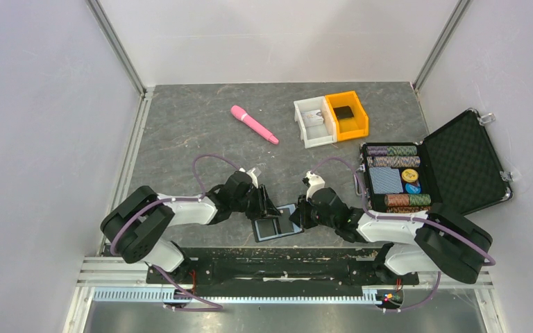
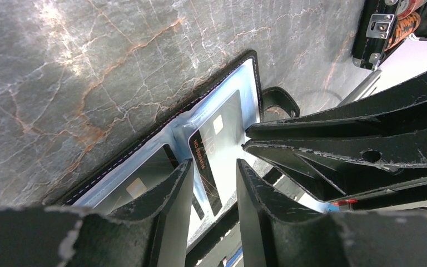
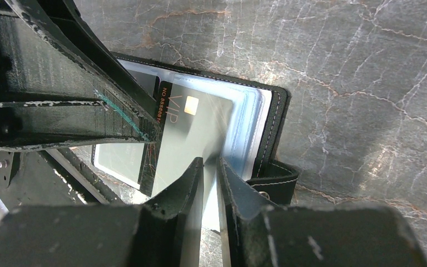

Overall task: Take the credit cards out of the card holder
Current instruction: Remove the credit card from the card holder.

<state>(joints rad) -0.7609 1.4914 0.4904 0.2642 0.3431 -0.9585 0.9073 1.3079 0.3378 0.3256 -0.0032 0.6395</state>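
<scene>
Your left arm (image 1: 187, 208) stretches low, left gripper (image 1: 264, 205) with jaws spread over the open card holder (image 1: 272, 229) near the front edge of the table (image 1: 180, 139) | your right arm (image 1: 382, 225) mirrors it, right gripper (image 1: 298, 216) shut against the pocket of a grey card (image 3: 200, 122) | wrist views alone show the card's chip and VIP print.

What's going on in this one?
Both arms are working on the card holder, which lies open on the table near their bases. The left gripper sits over the open panels with its fingers apart. The right gripper is shut against the pocket of a grey VIP card. No card is clear of the holder yet.
</scene>
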